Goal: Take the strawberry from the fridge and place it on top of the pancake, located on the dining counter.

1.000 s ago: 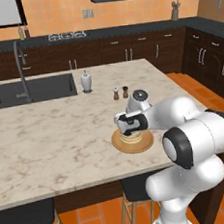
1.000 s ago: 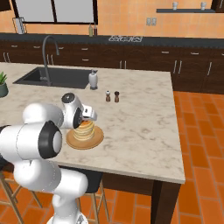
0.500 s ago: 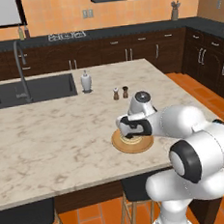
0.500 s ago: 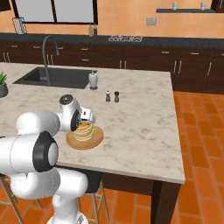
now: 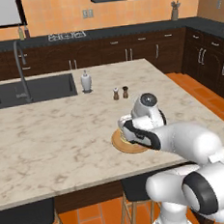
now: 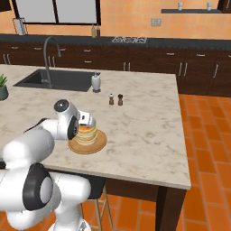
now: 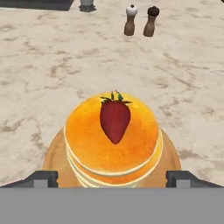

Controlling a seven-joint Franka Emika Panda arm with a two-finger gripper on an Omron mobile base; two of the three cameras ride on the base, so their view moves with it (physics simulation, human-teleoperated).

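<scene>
Strawberry (image 7: 115, 120) lies on the pancake (image 7: 131, 153) on its plate (image 6: 97, 145) on the counter (image 6: 149, 131), gripper (image 7: 112, 178) just above it, jaws wide open and empty.

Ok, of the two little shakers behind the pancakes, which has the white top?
The left shaker has the white top; the right shaker beside it has a dark one.

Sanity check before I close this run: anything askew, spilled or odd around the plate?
Nothing stands out. The strawberry lies centred on the pancake, stack sits squarely on its wooden plate, no spill on the dining counter. The end effector is open, fingertips apart either side.
</scene>
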